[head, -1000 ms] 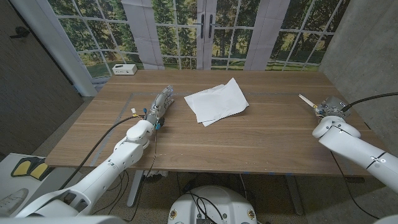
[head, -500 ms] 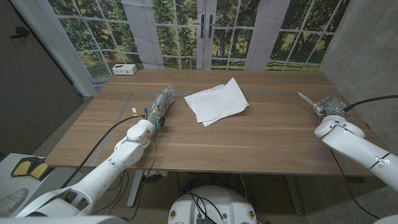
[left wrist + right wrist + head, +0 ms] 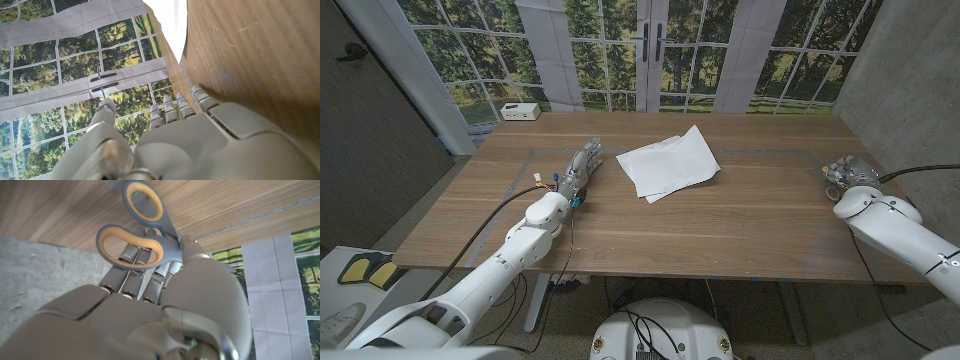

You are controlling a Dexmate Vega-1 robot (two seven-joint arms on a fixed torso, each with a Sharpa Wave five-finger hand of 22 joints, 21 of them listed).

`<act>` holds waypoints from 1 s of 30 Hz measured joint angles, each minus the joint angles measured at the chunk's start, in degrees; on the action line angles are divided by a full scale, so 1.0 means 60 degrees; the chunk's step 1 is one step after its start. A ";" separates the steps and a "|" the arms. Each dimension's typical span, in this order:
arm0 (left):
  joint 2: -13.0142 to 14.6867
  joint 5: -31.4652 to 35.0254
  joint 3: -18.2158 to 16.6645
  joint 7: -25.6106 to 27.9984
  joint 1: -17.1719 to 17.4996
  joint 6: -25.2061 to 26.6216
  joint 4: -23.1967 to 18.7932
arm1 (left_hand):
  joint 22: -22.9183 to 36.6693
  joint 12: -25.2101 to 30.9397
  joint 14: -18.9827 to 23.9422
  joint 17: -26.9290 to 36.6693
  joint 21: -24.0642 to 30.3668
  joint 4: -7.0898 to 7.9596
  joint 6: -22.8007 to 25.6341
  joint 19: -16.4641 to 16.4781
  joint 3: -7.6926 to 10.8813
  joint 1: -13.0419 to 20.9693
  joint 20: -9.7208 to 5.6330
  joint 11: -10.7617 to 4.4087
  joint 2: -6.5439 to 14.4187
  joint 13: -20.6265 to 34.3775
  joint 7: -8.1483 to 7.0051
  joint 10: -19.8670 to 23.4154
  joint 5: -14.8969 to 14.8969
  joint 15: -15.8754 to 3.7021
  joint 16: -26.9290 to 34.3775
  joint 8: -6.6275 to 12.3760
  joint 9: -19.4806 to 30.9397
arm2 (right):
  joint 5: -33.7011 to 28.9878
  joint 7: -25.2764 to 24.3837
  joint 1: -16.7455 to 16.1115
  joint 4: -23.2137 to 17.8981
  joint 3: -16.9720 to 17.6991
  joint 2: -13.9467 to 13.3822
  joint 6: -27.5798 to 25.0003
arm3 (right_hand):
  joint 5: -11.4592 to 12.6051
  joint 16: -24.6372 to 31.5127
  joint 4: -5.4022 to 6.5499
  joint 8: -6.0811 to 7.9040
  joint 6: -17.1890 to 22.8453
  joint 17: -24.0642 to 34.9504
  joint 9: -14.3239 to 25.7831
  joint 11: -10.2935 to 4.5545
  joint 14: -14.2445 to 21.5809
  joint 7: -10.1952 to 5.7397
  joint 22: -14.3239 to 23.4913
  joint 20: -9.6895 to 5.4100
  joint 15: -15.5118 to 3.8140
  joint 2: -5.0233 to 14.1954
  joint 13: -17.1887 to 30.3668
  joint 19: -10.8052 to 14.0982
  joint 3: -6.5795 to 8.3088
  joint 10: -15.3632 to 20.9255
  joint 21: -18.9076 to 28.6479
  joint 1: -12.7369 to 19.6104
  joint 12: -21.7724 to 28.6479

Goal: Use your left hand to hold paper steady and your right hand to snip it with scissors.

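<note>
White paper sheets [image 3: 668,163] [image 3: 169,22] lie overlapped on the wooden table [image 3: 720,225], a little back of its middle. My left hand [image 3: 578,172] [image 3: 200,145] is above the table just left of the paper, its fingers stretched toward the sheets and holding nothing; a short gap separates them. My right hand [image 3: 845,173] [image 3: 165,315] is near the table's right edge, far from the paper. It grips grey scissors [image 3: 145,235] with orange-lined handle loops, its fingers behind one loop. The blades are hidden.
A small white box [image 3: 521,111] stands at the table's back left corner. Windows and a door run behind the table. A grey wall closes the right side, near my right hand.
My right hand has turned and shifted slightly right; the scissor blades that stuck out toward the back left no longer show. The left hand and paper have not moved.
</note>
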 measured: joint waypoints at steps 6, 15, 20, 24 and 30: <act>-0.0019 -0.0014 0.0016 -0.0037 -0.0020 0.0008 0.0031 | 0.0000 0.0000 0.0034 0.0000 0.0000 0.0028 0.0000 0.0000 -0.0027 0.0001 0.0000 0.0000 0.0000 0.0000 0.0000 0.0000 0.0000 -0.0035 0.0000 0.0000 0.0000 | 0.0739 0.0261 -0.0266 0.0130 0.0577 0.0223 0.0694 | -0.0252 0.0277 -0.0021 0.0179 -0.0081 0.0510 -0.0103 -0.0062 0.0493 -0.0020 0.0089 -0.0049 -0.0151 0.0017 0.0666 0.0189 0.0024 -0.0011 0.0324 0.0042 0.0401; -0.0032 -0.0025 0.0047 -0.0086 -0.0050 0.0042 0.0059 | 0.0000 0.0000 0.0034 0.0050 0.0000 0.0040 -0.0035 -0.0001 -0.0040 -0.0088 0.0000 0.0000 0.0013 0.0000 -0.0035 0.0000 0.0000 -0.0034 0.0000 0.0000 0.0000 | 0.1710 0.0548 -0.0604 0.0276 0.1379 0.0596 0.1584 | -0.0659 0.0183 -0.0022 0.0206 0.0319 0.0773 -0.0515 0.0254 0.0697 -0.0087 0.0136 -0.0095 -0.0186 -0.0106 0.0885 0.0404 0.0028 0.0309 0.0678 0.0289 0.0702; -0.0055 -0.0026 0.0074 -0.0115 -0.0076 0.0057 0.0083 | -0.0001 0.0000 0.0055 0.0050 0.0000 0.0068 -0.0035 -0.0001 -0.0068 -0.0125 -0.0001 0.0000 -0.0024 0.0000 -0.0035 -0.0001 0.0000 -0.0056 0.0000 0.0000 0.0000 | 0.2138 0.0530 -0.0732 0.0248 0.1664 0.0743 0.2019 | -0.0734 0.0106 -0.0156 -0.0283 0.0908 0.0933 -0.1217 0.0508 0.0955 0.0134 0.0177 -0.0129 -0.0300 -0.0292 0.0453 0.0439 0.0163 0.0633 0.0955 0.0474 0.0754; -0.0082 -0.0027 0.0096 -0.0129 -0.0096 0.0064 0.0109 | -0.0001 0.0000 0.0068 0.0049 0.0000 0.0080 -0.0035 -0.0001 -0.0080 -0.0125 -0.0001 0.0000 -0.0024 0.0000 -0.0035 -0.0001 0.0000 -0.0069 0.0000 0.0000 0.0000 | 0.2320 0.0461 -0.0808 0.0153 0.1797 0.0796 0.2274 | -0.0767 0.0026 -0.0205 -0.0638 0.1344 0.1002 -0.1666 0.0577 0.1104 0.0269 0.0176 -0.0106 -0.0354 -0.0381 0.0123 0.0266 0.0212 0.0801 0.1024 0.0563 0.0749; -0.0104 -0.0024 0.0125 -0.0140 -0.0109 0.0066 0.0139 | 0.0000 0.0000 0.0068 0.0049 0.0000 0.0079 -0.0035 -0.0001 -0.0079 -0.0125 -0.0001 0.0000 -0.0024 0.0000 -0.0035 -0.0001 0.0000 -0.0069 0.0000 0.0000 0.0000 | 0.2611 0.0441 -0.0880 0.0065 0.1924 0.0812 0.2545 | -0.0769 -0.0149 -0.0244 -0.0932 0.1502 0.1027 -0.1998 0.0573 0.1105 0.0423 0.0149 -0.0010 -0.0355 -0.0414 -0.0168 0.0075 0.0251 0.0903 0.1070 0.0530 0.0528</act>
